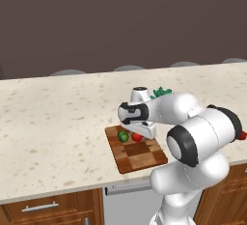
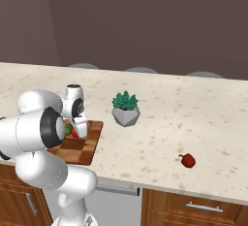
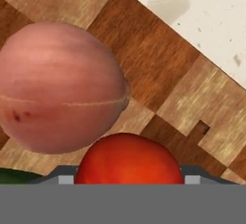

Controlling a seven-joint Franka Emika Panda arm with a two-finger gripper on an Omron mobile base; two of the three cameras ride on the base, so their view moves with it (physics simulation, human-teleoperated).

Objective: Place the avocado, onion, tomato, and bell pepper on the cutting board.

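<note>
The checkered wooden cutting board (image 1: 144, 159) (image 2: 86, 150) (image 3: 158, 69) lies at the counter's front edge. On it rest the dark green avocado (image 1: 123, 136) (image 2: 68, 130) and the dull pinkish onion (image 3: 60, 88). My gripper (image 1: 144, 133) (image 2: 79, 129) (image 3: 127, 179) hangs low over the board, pointing down. The bright red tomato (image 1: 137, 136) (image 2: 74, 134) (image 3: 127, 158) fills the gap between its fingers, which touch it on both sides, right beside the onion. The deeper red bell pepper (image 2: 187, 160) (image 1: 242, 135) lies alone on the counter, far right of the board.
A teal spiky plant in a grey pot (image 2: 126, 108) (image 1: 160, 92) stands just behind and right of the board. The speckled counter (image 1: 53, 118) runs wide to both sides. Wooden drawers (image 1: 41, 207) sit below its front edge.
</note>
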